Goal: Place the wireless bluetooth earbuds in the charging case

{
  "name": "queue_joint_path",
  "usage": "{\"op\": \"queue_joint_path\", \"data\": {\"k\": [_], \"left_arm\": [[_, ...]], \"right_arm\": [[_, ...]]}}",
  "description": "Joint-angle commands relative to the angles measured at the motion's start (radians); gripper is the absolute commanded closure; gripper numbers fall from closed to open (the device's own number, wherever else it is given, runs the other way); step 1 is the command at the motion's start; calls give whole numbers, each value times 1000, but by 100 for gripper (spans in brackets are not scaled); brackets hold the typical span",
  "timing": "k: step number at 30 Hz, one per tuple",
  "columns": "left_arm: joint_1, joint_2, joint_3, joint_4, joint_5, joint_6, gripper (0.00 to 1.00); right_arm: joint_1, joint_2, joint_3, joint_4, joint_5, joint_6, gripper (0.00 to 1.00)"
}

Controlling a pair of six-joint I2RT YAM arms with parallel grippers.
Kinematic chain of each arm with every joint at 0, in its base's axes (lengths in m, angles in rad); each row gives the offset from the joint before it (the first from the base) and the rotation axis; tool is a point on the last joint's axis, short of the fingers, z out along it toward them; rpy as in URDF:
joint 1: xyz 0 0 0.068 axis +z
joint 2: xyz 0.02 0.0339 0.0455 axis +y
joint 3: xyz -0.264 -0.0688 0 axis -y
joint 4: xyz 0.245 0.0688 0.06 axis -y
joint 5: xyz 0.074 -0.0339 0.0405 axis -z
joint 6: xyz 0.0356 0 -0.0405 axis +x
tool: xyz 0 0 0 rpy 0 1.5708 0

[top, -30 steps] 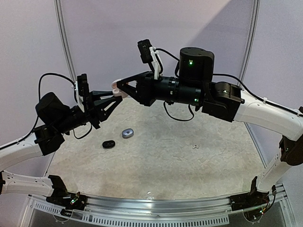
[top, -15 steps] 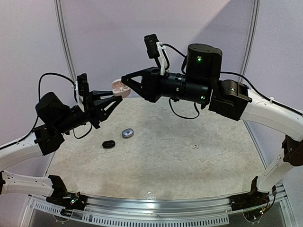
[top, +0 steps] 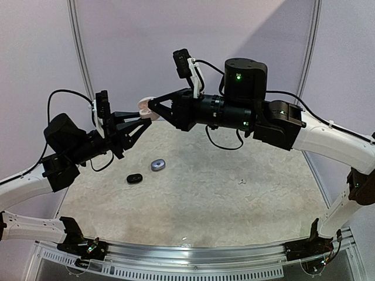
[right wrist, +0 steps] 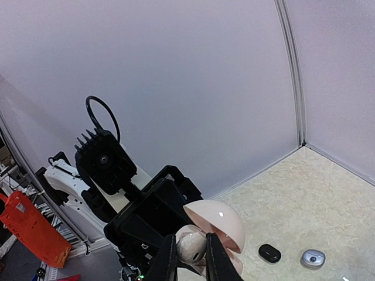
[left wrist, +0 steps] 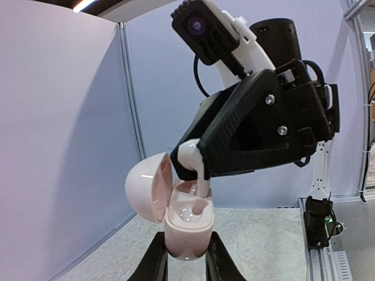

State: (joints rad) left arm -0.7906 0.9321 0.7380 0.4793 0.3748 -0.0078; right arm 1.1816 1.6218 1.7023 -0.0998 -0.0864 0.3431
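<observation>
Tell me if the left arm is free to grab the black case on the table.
Probably not yet: the left gripper is shut on the open pink case; otherwise the black case lies unobstructed.

Right wrist view: the charging case (right wrist: 225, 225) loses its base to the bottom edge. A pale speck (top: 241, 181) on the table (top: 205, 211) is too small to identify.

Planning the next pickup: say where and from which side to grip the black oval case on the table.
Best guess: grip the black oval case across its short width, pincer coming straight down: it lies flat and low on the table, long axis roughly left-right in the top view, sides free.
</observation>
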Motion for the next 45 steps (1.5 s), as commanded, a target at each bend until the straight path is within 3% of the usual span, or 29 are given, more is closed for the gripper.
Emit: {"op": "queue_joint_path", "data": {"k": [1,8,12,23,28,33,37,41,45], "left_arm": [[11,6,29,-10,-4,6,100],[11,1,23,-6,-11,6,100],[11,1,21,-3,-10,6,100],[11,-5,18,-7,-1,2,100],[11,-6,15,-6,-2,-1,100],[11,-8,15,-26,-25,-32,100],[11,-12,10,-51,-48,-67,100],[11,-12,4,-56,-50,-77,100],[11,-11,8,-58,-49,-72,100]], "right_arm": [[-12,30,10,-25,-12,15,100],[-24,18,-15,-63,8,20,100],[-26,12,-21,-73,27,22,90],[-28,33,13,-131,141,25,74],[-27,44,41,-156,141,19,72],[-30,42,62,-169,171,24,60],[-43,-6,76,-180,218,53,59],[-44,-41,89,-177,168,33,51],[-44,-26,127,-227,151,19,49]]}}
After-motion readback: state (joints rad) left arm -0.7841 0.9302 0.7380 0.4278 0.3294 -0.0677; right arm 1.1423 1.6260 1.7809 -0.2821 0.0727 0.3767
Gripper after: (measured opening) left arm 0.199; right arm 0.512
